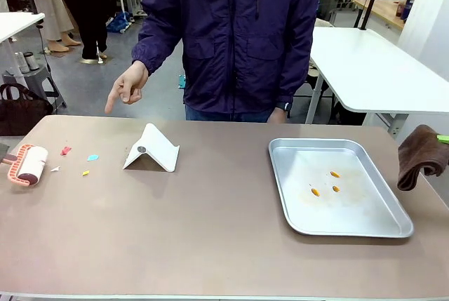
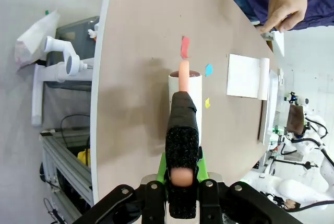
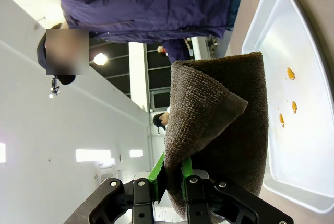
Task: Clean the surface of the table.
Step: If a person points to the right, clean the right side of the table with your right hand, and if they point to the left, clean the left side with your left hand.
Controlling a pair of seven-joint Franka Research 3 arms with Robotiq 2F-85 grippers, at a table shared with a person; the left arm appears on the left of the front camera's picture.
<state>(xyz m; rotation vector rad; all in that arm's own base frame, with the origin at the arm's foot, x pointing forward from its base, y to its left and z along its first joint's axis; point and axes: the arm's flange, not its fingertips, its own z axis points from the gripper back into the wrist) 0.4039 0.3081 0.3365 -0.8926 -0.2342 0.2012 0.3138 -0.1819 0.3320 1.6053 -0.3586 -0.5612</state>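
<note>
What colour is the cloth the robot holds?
The cloth is dark brown, clearest in right wrist view.

Table [image 1: 210, 245]: matt beige-brown top, smooth.
Tray [image 1: 351, 210], 3 o'clock: silver metal, dull satin sheen.
Cloth [image 1: 417, 157], far 3 o'clock: brown, coarse weave, rough nap.
Roller [image 1: 31, 164], 9 o'clock: white paper roll, smooth pink plastic frame; handle held by my left gripper's rough, fuzzy black finger pad.
Stand [image 1: 158, 150], 11 o'clock: white plastic, smooth, matt.
Scraps [image 1: 92, 157], 10 o'clock: thin coloured paper.
Jacket [image 1: 238, 34], 12 o'clock: dark, smooth synthetic cloth.
</note>
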